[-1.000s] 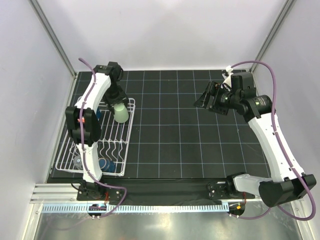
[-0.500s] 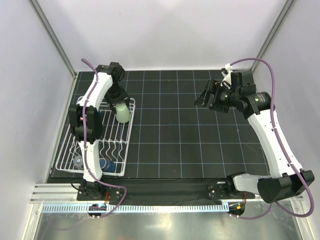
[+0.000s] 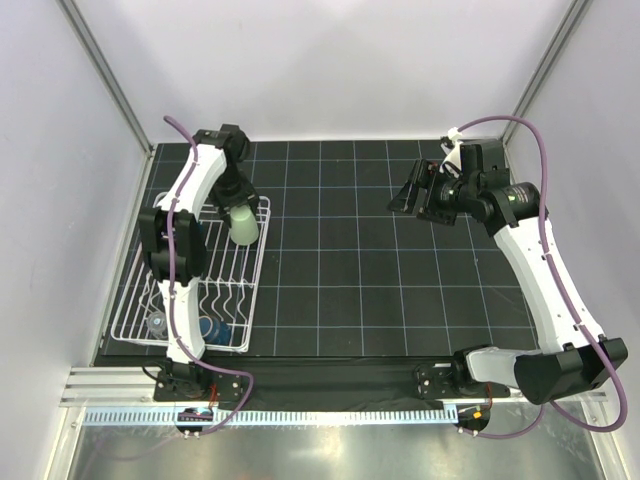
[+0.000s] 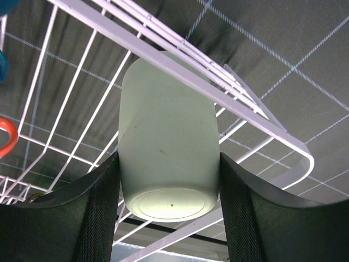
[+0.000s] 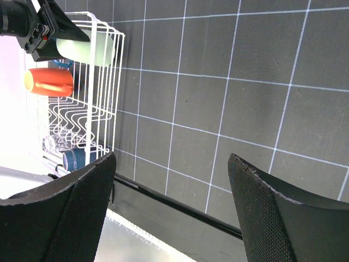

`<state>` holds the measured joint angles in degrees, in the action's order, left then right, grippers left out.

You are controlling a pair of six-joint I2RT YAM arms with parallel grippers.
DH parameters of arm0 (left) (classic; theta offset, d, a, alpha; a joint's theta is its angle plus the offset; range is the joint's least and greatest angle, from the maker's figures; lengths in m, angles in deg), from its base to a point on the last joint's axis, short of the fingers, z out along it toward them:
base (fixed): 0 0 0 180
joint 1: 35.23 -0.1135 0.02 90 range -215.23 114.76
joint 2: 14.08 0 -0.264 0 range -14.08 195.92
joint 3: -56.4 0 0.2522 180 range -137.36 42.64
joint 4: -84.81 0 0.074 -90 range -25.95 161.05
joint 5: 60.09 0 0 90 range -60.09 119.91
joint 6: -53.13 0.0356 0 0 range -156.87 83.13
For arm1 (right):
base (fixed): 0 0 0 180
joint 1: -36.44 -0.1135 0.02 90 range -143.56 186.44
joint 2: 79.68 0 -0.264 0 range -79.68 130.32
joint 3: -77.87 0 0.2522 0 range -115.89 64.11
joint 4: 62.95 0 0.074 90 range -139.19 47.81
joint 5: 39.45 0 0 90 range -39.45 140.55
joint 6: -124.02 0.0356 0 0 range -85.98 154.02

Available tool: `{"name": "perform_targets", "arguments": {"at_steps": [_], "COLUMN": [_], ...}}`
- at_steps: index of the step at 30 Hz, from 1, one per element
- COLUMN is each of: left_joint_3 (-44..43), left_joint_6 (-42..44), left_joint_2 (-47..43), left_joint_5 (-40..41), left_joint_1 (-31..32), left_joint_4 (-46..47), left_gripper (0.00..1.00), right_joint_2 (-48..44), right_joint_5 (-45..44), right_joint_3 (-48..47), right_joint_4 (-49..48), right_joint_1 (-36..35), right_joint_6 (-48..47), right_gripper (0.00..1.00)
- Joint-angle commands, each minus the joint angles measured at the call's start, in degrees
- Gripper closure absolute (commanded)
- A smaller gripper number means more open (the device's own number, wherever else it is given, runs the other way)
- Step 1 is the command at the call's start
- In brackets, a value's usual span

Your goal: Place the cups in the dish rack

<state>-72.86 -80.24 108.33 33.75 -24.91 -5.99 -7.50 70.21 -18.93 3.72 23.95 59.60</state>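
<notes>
My left gripper (image 3: 238, 207) is shut on the pale green tumbler (image 3: 243, 225) at the far right corner of the white dish rack (image 3: 131, 300). In the left wrist view the tumbler (image 4: 166, 131) sits base toward the camera between both fingers (image 4: 98, 207), and its far end passes behind the rack's rim wire (image 4: 256, 117). An orange mug (image 5: 49, 81), a blue mug (image 3: 213, 328) and a clear glass (image 3: 156, 322) lie in the rack. Another blue cup (image 5: 63, 63) shows behind the orange one. My right gripper (image 3: 408, 197) hangs open and empty over the mat's far right.
The black gridded mat (image 3: 380, 290) covers the table between the arms. Grey walls and metal posts (image 3: 105, 80) close in the left, back and right sides. A metal rail (image 3: 330, 415) runs along the near edge by the arm bases.
The left arm's elbow has shifted slightly while the tumbler stays at the rack's far right corner. The right gripper has stayed in place.
</notes>
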Motion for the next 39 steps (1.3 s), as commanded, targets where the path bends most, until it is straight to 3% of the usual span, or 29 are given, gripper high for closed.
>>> {"name": "perform_targets", "arguments": {"at_steps": [1,18,31,32,39], "left_joint_3": [-2.8,-0.7,0.4,0.5,0.5], "left_joint_6": [0.7,2.9,4.2,4.3,4.4], "left_joint_2": [-0.2,-2.8,-4.5,-4.9,-6.0], "left_joint_5": [2.4,4.5,5.0,4.8,5.2], "left_joint_1": [-0.5,-0.4,-0.5,-0.4,-0.4], "left_joint_4": [-3.5,-0.8,0.9,1.3,1.6], "left_gripper": [1.00,0.94,0.76,0.02,0.00], "right_joint_2": [0.1,-0.2,-0.4,-0.4,-0.6], "right_joint_5": [0.8,1.3,1.9,1.9,2.0], "right_joint_3": [-1.8,-0.9,0.0,0.1,0.3], "right_joint_4": [-0.5,-1.0,-1.6,-1.6,-1.5], "right_joint_1": [0.3,0.3,0.3,0.4,0.4], "right_joint_6": [-0.9,-0.7,-0.6,-0.6,-0.7], "right_gripper": [0.17,0.17,0.17,0.17,0.17]}}
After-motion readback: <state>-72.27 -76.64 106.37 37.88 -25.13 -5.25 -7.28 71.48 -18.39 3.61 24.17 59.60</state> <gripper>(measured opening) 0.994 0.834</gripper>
